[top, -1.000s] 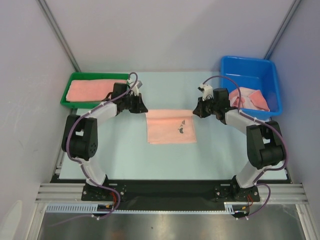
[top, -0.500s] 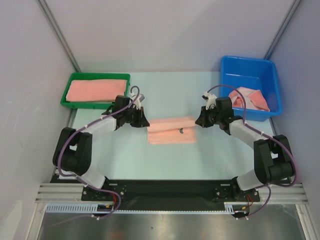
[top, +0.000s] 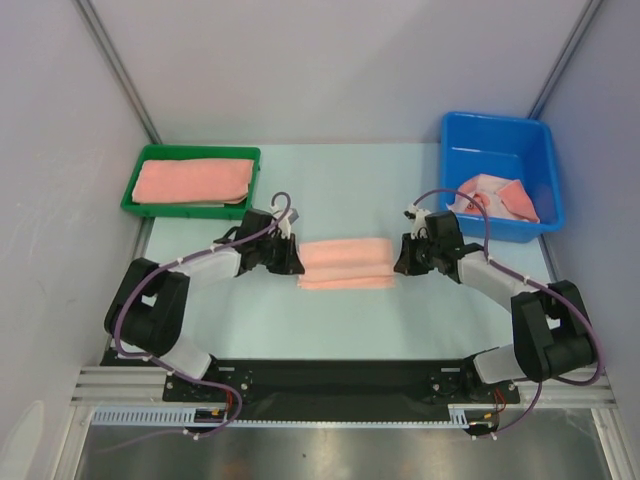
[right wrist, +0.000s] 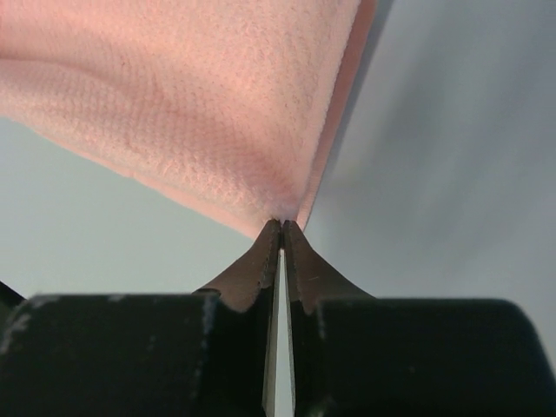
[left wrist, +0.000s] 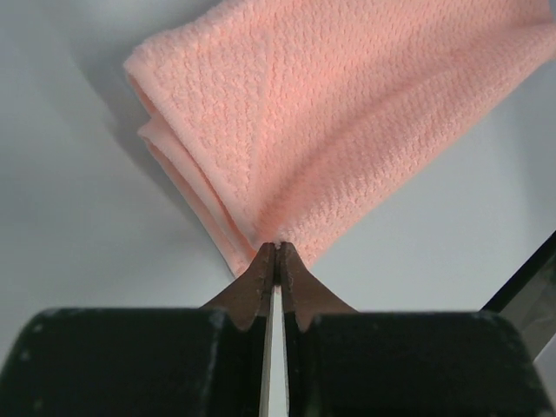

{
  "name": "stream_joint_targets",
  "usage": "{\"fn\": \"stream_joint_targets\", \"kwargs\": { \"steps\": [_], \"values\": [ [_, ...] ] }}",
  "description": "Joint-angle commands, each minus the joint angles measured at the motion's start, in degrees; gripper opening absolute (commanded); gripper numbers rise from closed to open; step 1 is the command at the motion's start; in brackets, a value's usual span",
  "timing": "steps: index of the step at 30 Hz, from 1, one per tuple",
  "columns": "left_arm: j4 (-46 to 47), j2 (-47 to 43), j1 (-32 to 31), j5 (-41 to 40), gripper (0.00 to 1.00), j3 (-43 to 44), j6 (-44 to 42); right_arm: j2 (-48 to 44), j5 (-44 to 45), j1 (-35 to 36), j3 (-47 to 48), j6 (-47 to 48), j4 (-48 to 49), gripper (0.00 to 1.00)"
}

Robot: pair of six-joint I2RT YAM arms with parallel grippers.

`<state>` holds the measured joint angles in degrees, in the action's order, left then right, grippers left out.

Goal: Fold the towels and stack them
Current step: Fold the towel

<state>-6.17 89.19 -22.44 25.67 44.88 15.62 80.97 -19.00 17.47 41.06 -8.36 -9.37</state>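
A peach towel lies folded into a narrow strip on the table between my two grippers. At its left end my left gripper is shut on the corner; the left wrist view shows the towel pinched at the gripper's tips. My right gripper is shut on the towel's right end, where the cloth meets the tips. Another folded peach towel rests in the green tray. Crumpled peach towels lie in the blue bin.
The green tray stands at the back left, just behind my left arm. The blue bin stands at the back right beside my right arm. Grey walls enclose the table on the left, right and back.
Both grippers have moved toward the near edge, carrying the towel's far edge over itself. The towel is now a narrower strip and its dark motif is hidden.
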Motion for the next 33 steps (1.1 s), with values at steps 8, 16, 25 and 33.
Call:
{"fn": "stream_joint_targets", "kwargs": {
  "steps": [8, 16, 25, 33],
  "values": [
    [-9.99, -4.99, -4.02, -8.52, 0.23, 2.48, 1.08, -7.48, 1.6, 0.81, 1.48, -5.08, -13.83, 0.28],
    [-7.38, -10.35, -4.55, -5.67, 0.44, 0.3, 6.08, -9.34, 2.58, 1.07, 6.4, -11.32, -16.57, 0.37],
    [-2.18, -5.35, -5.95, -1.14, 0.45, 6.71, 9.87, 3.73, 4.49, 2.12, 13.96, -14.93, -9.71, 0.37],
    [-1.56, 1.42, -5.95, -7.91, 0.44, -0.32, 12.24, 8.42, 6.96, 3.88, 6.32, -16.51, -5.67, 0.36]
  ]
}}
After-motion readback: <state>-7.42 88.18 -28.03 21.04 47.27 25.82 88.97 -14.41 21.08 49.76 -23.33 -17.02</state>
